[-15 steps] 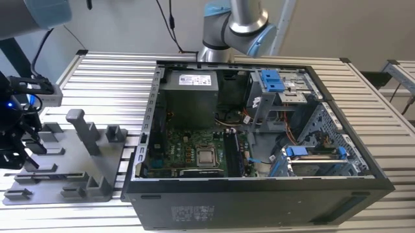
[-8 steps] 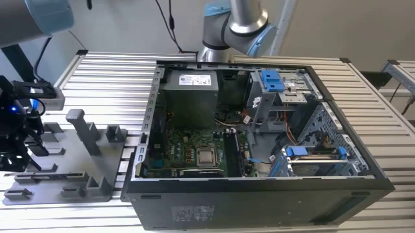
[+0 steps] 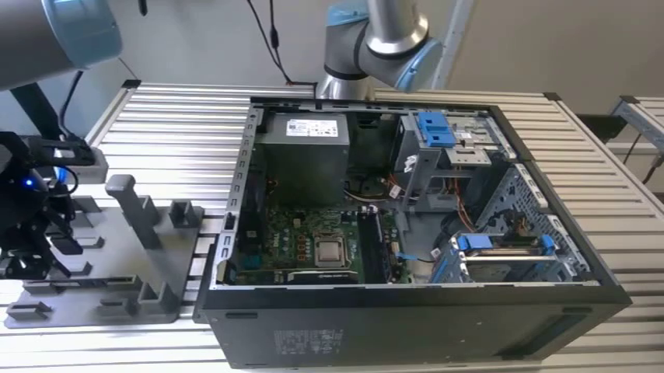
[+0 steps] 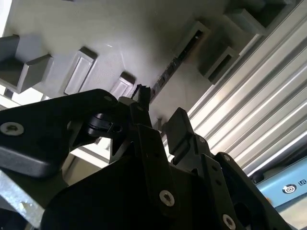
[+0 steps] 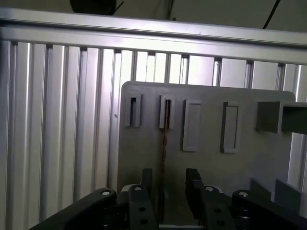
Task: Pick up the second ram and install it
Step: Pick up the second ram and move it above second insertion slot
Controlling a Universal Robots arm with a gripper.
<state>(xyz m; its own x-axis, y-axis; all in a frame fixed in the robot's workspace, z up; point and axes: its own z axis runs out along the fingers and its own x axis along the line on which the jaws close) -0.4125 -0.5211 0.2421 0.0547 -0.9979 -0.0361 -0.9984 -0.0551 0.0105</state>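
Observation:
The second ram [image 5: 164,139] stands on edge in a slot of the grey holder tray [image 5: 206,96], showing as a thin dark strip. In the second wrist view the ram [image 4: 168,69] runs as a narrow dark line across the tray [image 4: 120,38]. My gripper [image 5: 168,179] is open and straddles the ram, one black finger on each side, with a gap to each. In the exterior view the gripper [image 3: 52,241] hangs low over the tray [image 3: 104,311] at the exterior view's left.
An open computer case [image 3: 415,326] lies on the slatted aluminium table [image 3: 176,116], right of the tray in the exterior view, with its motherboard [image 3: 311,241] exposed. Blue drive-bay clips [image 3: 436,128] sit at the back. Upright grey posts [image 3: 130,206] rise from the tray beside the gripper.

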